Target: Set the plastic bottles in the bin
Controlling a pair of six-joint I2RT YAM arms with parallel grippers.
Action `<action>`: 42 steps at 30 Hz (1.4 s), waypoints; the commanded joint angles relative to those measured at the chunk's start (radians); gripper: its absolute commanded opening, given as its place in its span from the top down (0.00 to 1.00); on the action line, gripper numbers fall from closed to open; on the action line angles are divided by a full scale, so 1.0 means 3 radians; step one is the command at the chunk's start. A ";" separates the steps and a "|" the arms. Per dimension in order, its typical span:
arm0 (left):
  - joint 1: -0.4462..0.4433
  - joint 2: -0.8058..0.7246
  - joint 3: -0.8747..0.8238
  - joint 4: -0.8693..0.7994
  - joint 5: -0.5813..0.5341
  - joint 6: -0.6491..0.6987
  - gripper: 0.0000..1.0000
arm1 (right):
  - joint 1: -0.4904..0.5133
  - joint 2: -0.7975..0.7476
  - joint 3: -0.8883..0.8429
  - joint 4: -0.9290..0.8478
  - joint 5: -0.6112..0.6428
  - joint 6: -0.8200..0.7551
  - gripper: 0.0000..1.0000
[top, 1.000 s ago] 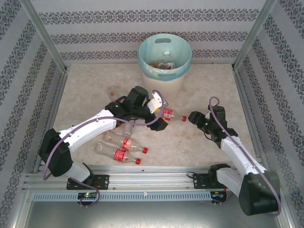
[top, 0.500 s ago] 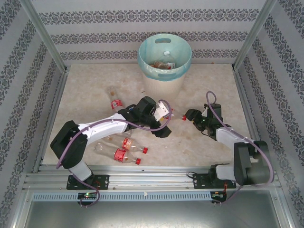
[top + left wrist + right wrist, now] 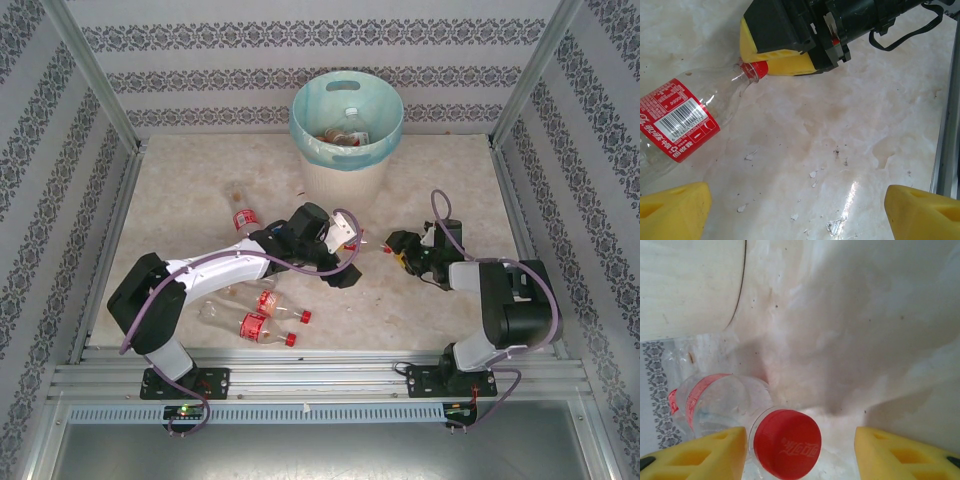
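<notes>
Pads of the right end effector had closed in astride the red cap of a bottle, not yet gripping; the left end effector stood wide, released. The bottle lay on the counter, short of the bin, seemingly a handover. The top view added more bottles; the right wrist view, the gap at the cap.

Pale marbled tabletop — patterned striped walls around.

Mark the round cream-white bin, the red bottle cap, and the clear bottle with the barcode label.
Round cream-white plastic bin (image 3: pixel 345 185): top external view, outer wall.
Round red plastic bottle cap (image 3: pixel 787 442): right wrist view, centre of its top.
Clear plastic bottle with barcode label (image 3: pixel 682 122): left wrist view, on the red label.
</notes>
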 commanded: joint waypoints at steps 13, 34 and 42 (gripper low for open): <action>-0.0027 0.0084 0.0077 0.0062 -0.0034 -0.0024 0.09 | 0.0046 0.0412 0.0014 0.0671 -0.0391 0.0182 0.42; -0.0029 0.0119 0.0143 -0.0007 -0.0061 0.0013 0.09 | 0.0044 0.0559 -0.0152 0.1169 -0.0615 0.0445 0.43; -0.0029 0.0124 0.0139 0.0009 -0.0054 0.0009 0.09 | 0.0046 0.0541 -0.0196 0.1209 -0.0677 0.0454 0.49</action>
